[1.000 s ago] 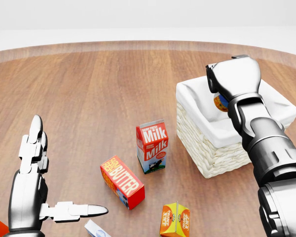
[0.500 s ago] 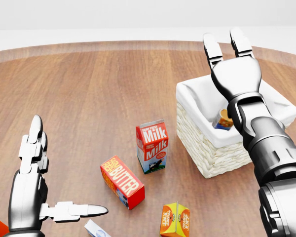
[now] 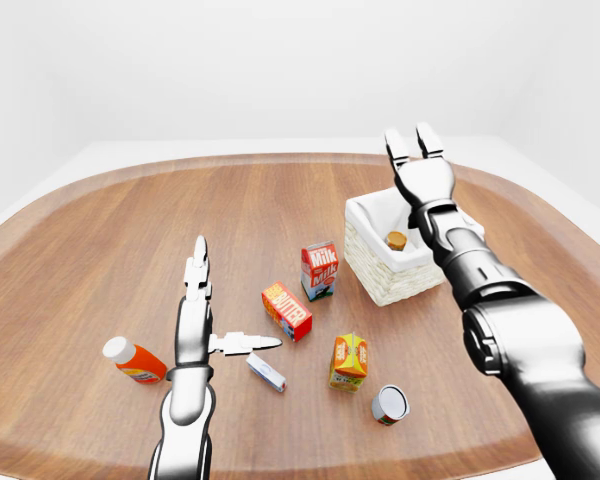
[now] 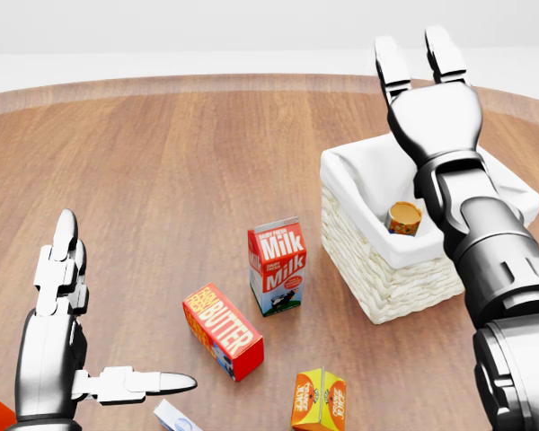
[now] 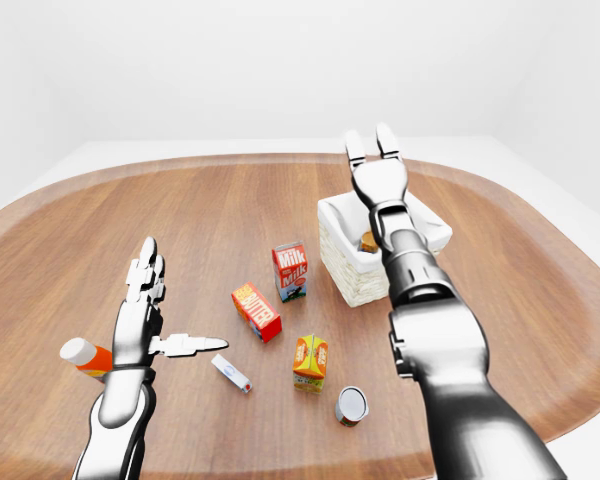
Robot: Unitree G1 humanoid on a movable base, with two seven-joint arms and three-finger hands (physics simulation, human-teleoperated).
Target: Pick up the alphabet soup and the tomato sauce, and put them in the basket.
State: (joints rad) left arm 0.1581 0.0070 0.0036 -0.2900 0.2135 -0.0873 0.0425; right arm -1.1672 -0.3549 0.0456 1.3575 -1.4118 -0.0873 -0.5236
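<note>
The right hand [image 4: 428, 85] hangs over the basket [image 4: 377, 274] with fingers spread, empty — one can [image 4: 403, 217] lies inside, just beneath it. The other can [image 3: 389, 404] waits on the table, well apart. The left hand [image 3: 202, 330] is released too.

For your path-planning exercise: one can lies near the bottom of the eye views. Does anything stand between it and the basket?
Nothing blocks a lifted carry. On the table, the orange juice carton sits just left of the can, off the line up to the basket. The open right hand hangs over the basket.
</note>
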